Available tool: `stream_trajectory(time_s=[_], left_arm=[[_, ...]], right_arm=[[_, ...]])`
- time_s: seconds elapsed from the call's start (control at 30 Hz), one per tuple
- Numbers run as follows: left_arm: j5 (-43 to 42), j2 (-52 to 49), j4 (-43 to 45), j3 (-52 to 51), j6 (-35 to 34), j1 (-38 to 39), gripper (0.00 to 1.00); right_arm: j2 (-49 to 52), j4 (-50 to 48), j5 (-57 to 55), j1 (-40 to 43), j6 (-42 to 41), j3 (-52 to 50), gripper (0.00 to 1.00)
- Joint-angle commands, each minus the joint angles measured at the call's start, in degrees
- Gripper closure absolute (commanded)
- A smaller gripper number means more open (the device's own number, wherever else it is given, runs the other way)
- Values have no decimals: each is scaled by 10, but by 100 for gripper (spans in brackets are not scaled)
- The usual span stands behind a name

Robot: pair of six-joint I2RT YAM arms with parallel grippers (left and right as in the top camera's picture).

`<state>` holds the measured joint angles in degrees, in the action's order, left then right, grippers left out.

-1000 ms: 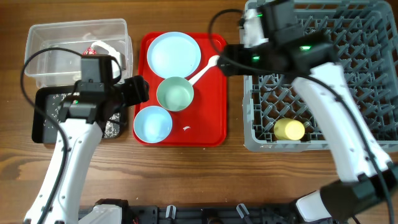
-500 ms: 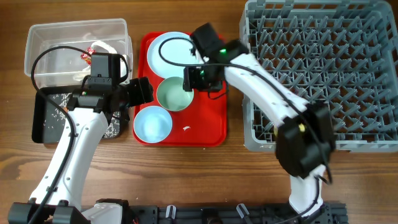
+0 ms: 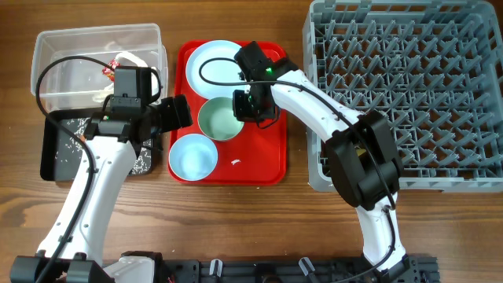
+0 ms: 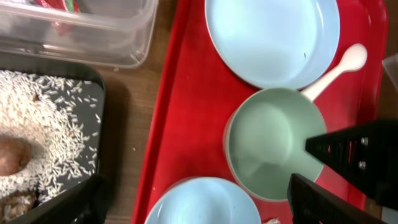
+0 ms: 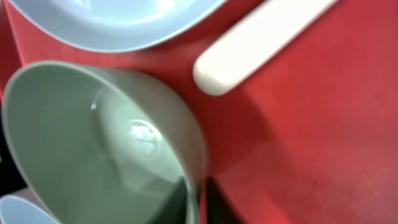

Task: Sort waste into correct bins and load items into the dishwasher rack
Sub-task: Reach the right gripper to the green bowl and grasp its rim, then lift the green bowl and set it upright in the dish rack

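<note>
On the red tray (image 3: 269, 161) stand a pale blue plate (image 3: 216, 64), a pale green bowl (image 3: 219, 120) and a light blue bowl (image 3: 192, 156). My right gripper (image 5: 198, 199) is shut on the green bowl's (image 5: 93, 143) right rim, one finger inside and one outside. The white spoon (image 5: 261, 43) lies beside it, its handle toward the green bowl. My left gripper (image 4: 199, 205) hangs open over the tray's left edge. The grey dishwasher rack (image 3: 409, 94) is at the right.
A clear tub (image 3: 86, 55) holding a red-and-white wrapper (image 3: 118, 63) sits at the back left. In front of it a black tray (image 4: 50, 124) holds rice and a brown scrap (image 4: 12, 155). A white paper scrap (image 3: 235, 162) lies on the red tray.
My right arm swung from over the rack down to the red tray and its jaws closed on the green bowl's rim. My left gripper opened wider and barely moved.
</note>
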<state>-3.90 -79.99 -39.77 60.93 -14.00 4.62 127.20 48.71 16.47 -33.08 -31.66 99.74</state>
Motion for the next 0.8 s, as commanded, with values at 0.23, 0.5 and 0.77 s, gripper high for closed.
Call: stream_trajectory(time_s=[0.23,0.5,0.77], left_arm=[[12,3,21,5,7,-83,0],[12,3,20,5,7,-97,0],[12,3,20,5,7,-97,0]], right_arm=[[-24,14,-11,12,18,23,96],[-181,58,-138,81,31,50,96],[-248,61,-532,145,12,48,96]])
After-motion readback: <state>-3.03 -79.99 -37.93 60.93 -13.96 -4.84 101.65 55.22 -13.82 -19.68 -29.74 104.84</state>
